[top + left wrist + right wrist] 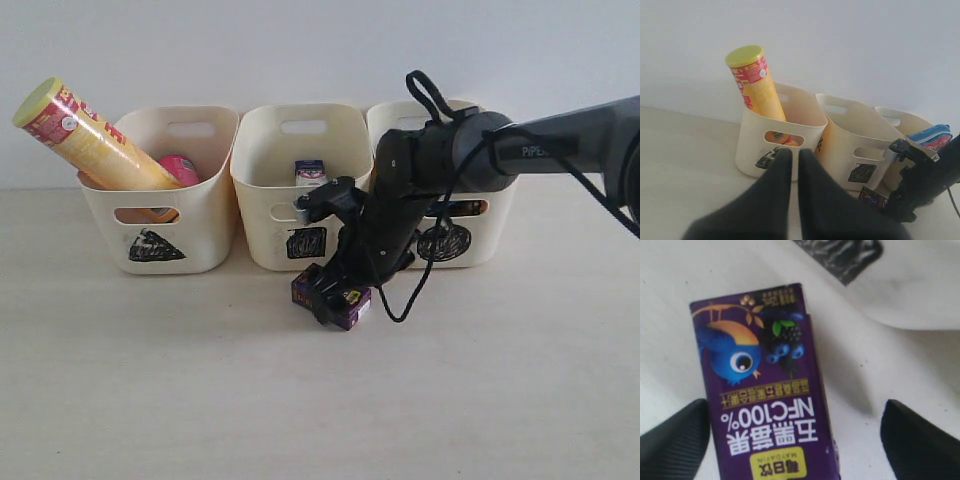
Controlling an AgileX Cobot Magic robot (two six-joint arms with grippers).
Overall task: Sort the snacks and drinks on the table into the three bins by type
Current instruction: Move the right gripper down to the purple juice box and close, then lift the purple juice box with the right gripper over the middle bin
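Observation:
The dark purple drink box (340, 308) lies flat on the table (150, 380) in front of the square-marked middle bin (262, 215). My right gripper (335, 285) hangs over it, open. In the right wrist view the box (765, 390) lies between the spread fingers of the gripper (797, 440), closer to one of them. The triangle bin (205, 230) holds the yellow Lay's tube (95, 140), the pink tube (180, 168) and the orange bag (780, 137). The blue-and-white carton (310, 172) stands in the middle bin. The blue foil bag (930, 136) sits in the circle bin (490, 235). My left gripper (795, 157) is shut and holds nothing.
The right arm's black cable (405, 300) loops down next to the purple box. The three bins stand in a row against a white wall (320, 50). Bare table stretches in front of the bins and to the left.

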